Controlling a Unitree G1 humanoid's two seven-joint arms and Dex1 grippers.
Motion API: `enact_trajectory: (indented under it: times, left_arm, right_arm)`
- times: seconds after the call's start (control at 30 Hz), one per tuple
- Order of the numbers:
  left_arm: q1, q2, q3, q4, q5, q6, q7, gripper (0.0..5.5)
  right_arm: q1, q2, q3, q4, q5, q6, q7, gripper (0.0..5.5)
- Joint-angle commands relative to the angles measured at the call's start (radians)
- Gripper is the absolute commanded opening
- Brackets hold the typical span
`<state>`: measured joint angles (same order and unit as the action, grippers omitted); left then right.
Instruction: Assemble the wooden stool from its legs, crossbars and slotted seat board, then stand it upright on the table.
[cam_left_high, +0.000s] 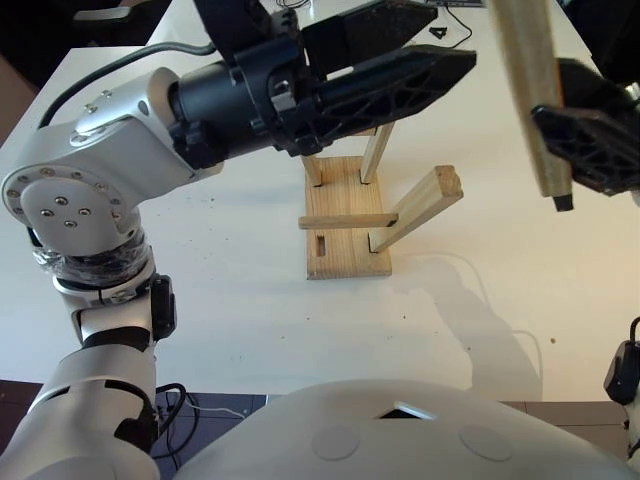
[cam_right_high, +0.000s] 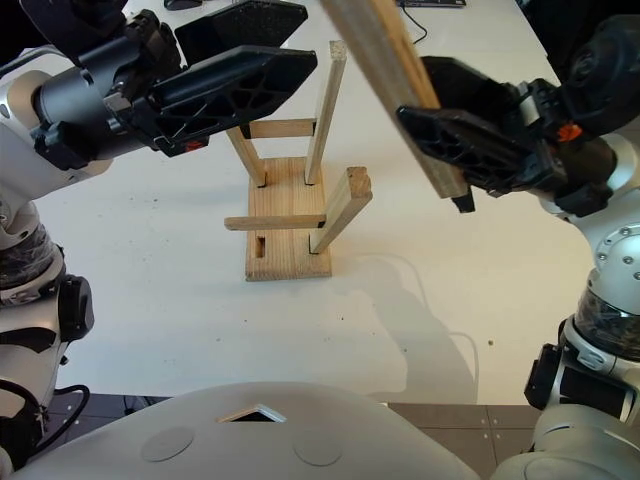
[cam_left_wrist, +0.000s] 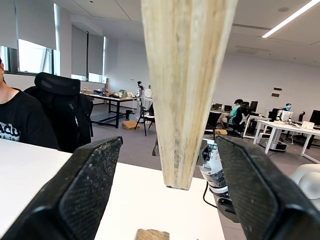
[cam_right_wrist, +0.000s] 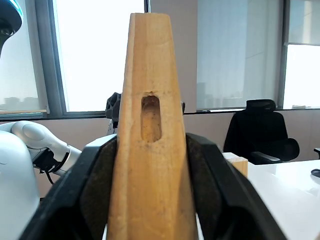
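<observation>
The slotted seat board (cam_right_high: 287, 232) lies flat on the white table (cam_right_high: 150, 300). Two legs (cam_right_high: 327, 110) stand at its far end, joined by a crossbar (cam_right_high: 282, 128). A third leg (cam_right_high: 342, 208) leans in the near right slot, and a crossbar (cam_right_high: 272, 223) juts from it. The near left slot (cam_right_high: 260, 244) is bare. My left gripper (cam_right_high: 300, 38) hovers open above the far legs. My right gripper (cam_right_wrist: 152, 142) is shut on a fourth leg (cam_right_high: 400, 75), held high at the right. That leg hangs just beyond the left fingertips, touching neither.
Bare tabletop surrounds the board on the near, left and right sides. A dark keyboard-like object (cam_right_high: 190, 4) and cables (cam_left_high: 455, 12) lie at the table's far edge. Office chairs and desks stand in the room behind.
</observation>
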<state>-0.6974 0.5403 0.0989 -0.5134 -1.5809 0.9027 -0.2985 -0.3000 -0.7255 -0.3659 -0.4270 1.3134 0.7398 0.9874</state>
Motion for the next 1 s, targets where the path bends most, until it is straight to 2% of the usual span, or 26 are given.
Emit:
enact_trajectory:
  times: [0.03,0.33,0.67,1.0]
  left_arm:
    - [-0.02,0.005,-0.035,-0.031,0.012,-0.001,-0.012,3.46]
    - [0.001,0.008,-0.073,-0.06,0.05,-0.006,-0.077,3.46]
    - [0.001,0.007,-0.102,-0.079,0.093,-0.008,-0.097,2.12]
    - [0.011,0.004,-0.124,-0.083,0.164,-0.012,-0.124,2.07]
  right_arm:
    - [-0.017,-0.005,0.056,-0.01,-0.044,-0.003,0.035,2.04]
    - [-0.013,-0.017,0.097,0.014,-0.08,0.002,0.098,2.04]
    - [0.009,-0.023,0.117,0.008,-0.162,-0.021,0.145,2.04]
    - [0.021,-0.032,0.105,-0.002,-0.183,-0.035,0.169,2.04]
